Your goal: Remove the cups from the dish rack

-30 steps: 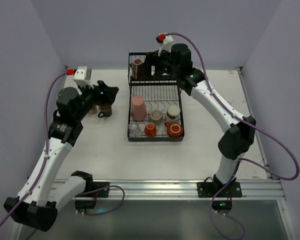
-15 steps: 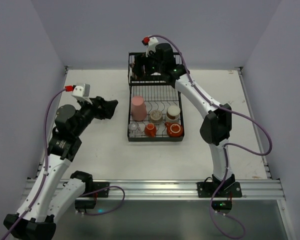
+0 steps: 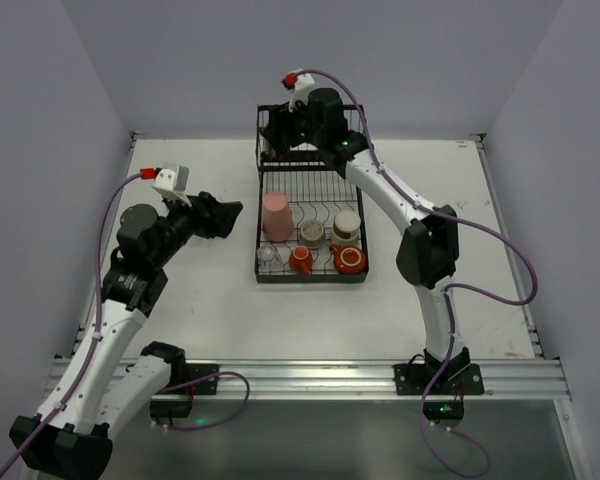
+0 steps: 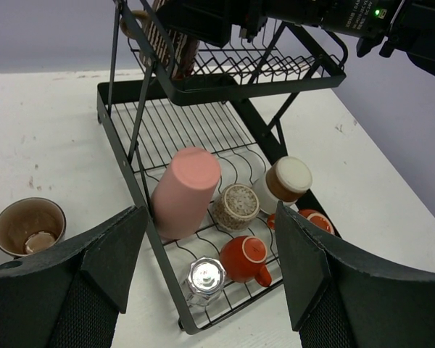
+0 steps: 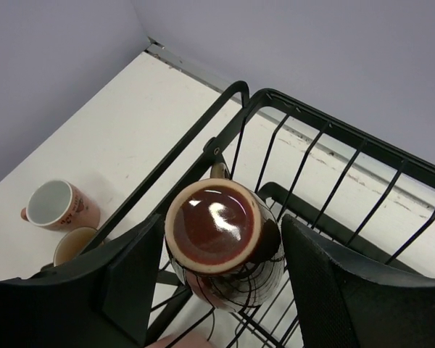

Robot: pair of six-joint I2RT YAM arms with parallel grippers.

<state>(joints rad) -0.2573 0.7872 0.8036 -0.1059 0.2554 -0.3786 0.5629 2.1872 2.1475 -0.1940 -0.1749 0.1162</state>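
Note:
The black wire dish rack (image 3: pixel 310 272) stands mid-table. Its lower tray holds a pink tumbler (image 4: pixel 185 192), a speckled cup (image 4: pixel 237 206), a brown-and-white cup (image 4: pixel 286 181), an orange-red mug (image 4: pixel 246 259), a second orange-red cup (image 4: pixel 317 221) and a clear glass (image 4: pixel 204 279). An upturned brown mug (image 5: pixel 217 239) sits in the raised rear basket (image 5: pixel 326 138). My right gripper (image 5: pixel 223 225) is open, one finger on each side of this mug. My left gripper (image 4: pixel 210 217) is open and empty, left of the rack (image 4: pixel 141 196), facing the tumbler.
A pink cup (image 5: pixel 58 205) and a brown cup (image 4: pixel 29 226) stand upright on the white table left of the rack. The brown cup also shows in the right wrist view (image 5: pixel 74 246). Walls close the table at the back and sides.
My right gripper has moved left along the rear basket and now straddles the brown mug. My left gripper has shifted a little toward the front of the table.

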